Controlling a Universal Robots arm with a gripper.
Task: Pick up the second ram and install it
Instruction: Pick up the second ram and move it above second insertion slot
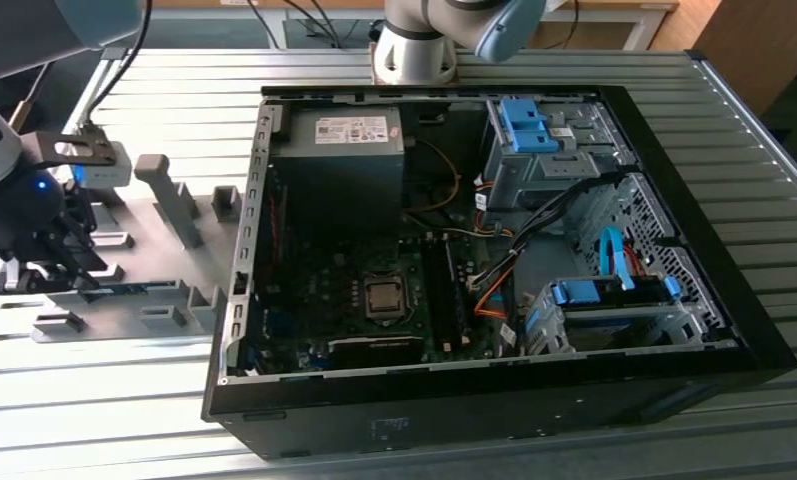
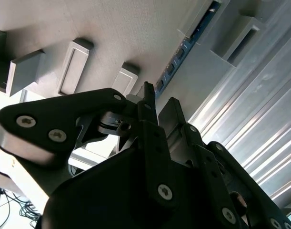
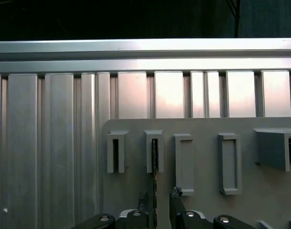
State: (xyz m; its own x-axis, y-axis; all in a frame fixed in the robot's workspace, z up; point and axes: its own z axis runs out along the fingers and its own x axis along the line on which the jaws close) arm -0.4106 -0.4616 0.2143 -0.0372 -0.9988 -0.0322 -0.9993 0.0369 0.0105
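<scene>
You have one gripper (image 3: 159, 195) with two fingers (image 3: 144, 204) and one second ram (image 3: 155, 167). In the first wrist view there are also four slotted fixture blocks (image 3: 183, 162) in a row, with one larger block (image 3: 274, 148) beside them. The blocks stand on the grey fixture plate (image 1: 121, 232). The plate lies on the slatted aluminium table (image 1: 171, 90), to the exterior view's left of the open computer case (image 1: 505, 410). Inside the case you see two blue drive-bay latches (image 1: 532, 125). The second ram stands on edge on the plate, with one end seated in one of the slotted blocks. From there it runs into the gap between the fingers. The fingers are spread, one on each side of the ram, and the gripper holds nothing.
</scene>
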